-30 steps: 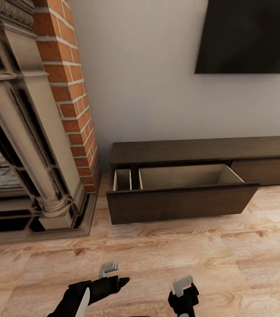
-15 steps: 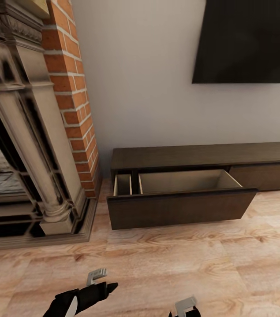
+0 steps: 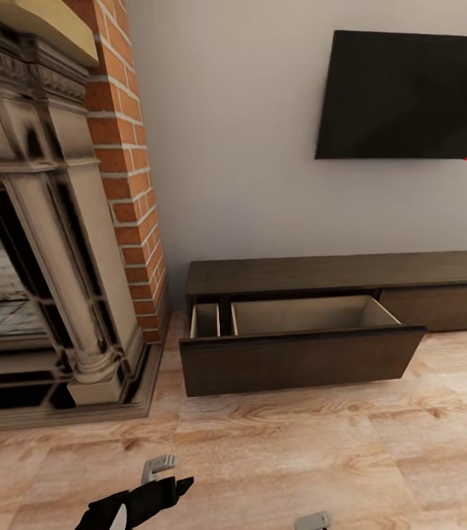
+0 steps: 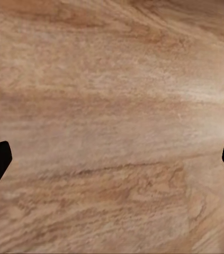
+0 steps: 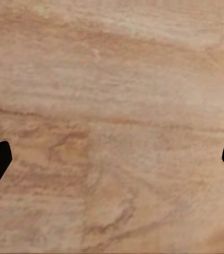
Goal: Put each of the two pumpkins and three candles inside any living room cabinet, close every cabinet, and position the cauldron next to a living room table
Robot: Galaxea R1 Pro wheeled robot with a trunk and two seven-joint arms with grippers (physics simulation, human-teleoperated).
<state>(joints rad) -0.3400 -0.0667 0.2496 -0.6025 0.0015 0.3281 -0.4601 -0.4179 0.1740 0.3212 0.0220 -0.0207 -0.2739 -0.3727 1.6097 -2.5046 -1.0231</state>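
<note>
The cabinet [image 3: 336,272] is a long, low dark-brown unit against the white wall. Its left drawer [image 3: 299,357] is pulled out, showing a narrow and a wide pale tan compartment. I see nothing in the parts of them that show; the drawer front hides their floors. My left gripper [image 3: 168,475] hangs low over the plank floor, well in front of the drawer. In the left wrist view the left gripper [image 4: 112,161] is open over bare planks. A grey tip of my right gripper [image 3: 312,521] shows at the picture's bottom edge. The right gripper [image 5: 112,161] is open too. Pumpkins, candles, cauldron and table are out of view.
An ornate grey-black fireplace [image 3: 34,258] with a red-brick column [image 3: 126,169] stands left of the cabinet, its plinth reaching onto the floor. A black TV [image 3: 402,96] hangs on the wall above. Light wood floor [image 3: 321,456] lies between me and the drawer.
The head view has tilted upward, so cabinet and fireplace sit lower in the picture and more of the TV shows. Both grippers have slid toward the bottom edge. The drawer stays open.
</note>
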